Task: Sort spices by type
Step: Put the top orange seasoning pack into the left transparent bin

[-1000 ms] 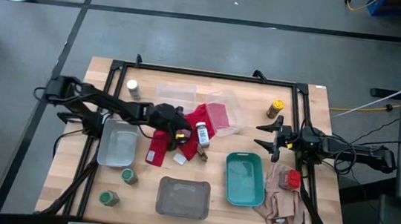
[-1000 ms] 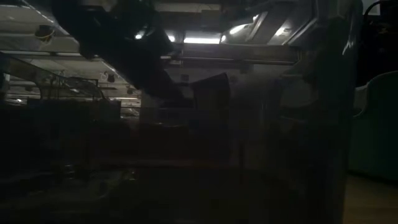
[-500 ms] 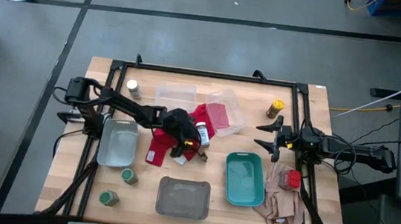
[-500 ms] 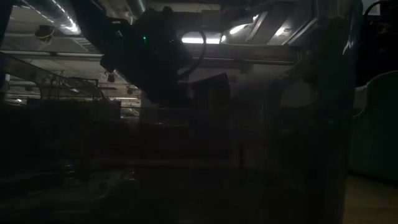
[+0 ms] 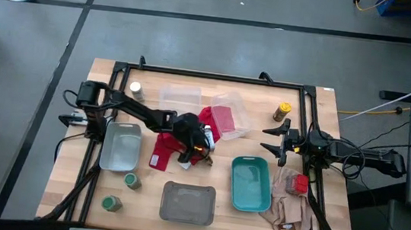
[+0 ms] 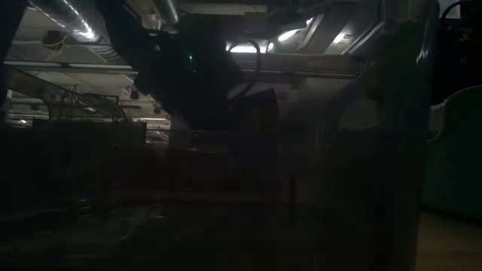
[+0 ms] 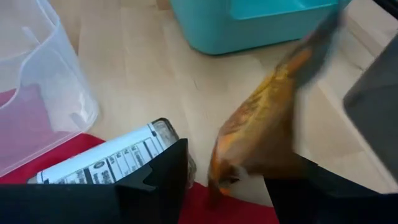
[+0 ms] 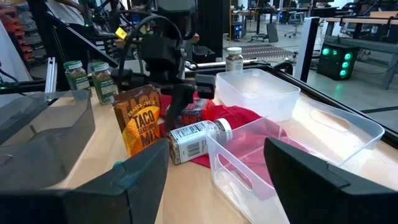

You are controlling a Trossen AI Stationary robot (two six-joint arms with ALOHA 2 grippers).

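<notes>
Left claw point(image 5: 196, 149) part open, right claw point(image 5: 273, 138) spread.

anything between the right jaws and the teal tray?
No, in the high view bare wood separates the right gripper, waiting open at the table's right side, from the teal tray; the beige cloth lies off to the side.

Low view very dim — left wrist motion-blurred.

The orange and brown packet point(image 8: 138, 121) says "TACO MIX" in big letters. It stands just beside the lying bottle point(image 8: 198, 138), whose label has a barcode and print too small to read.
</notes>
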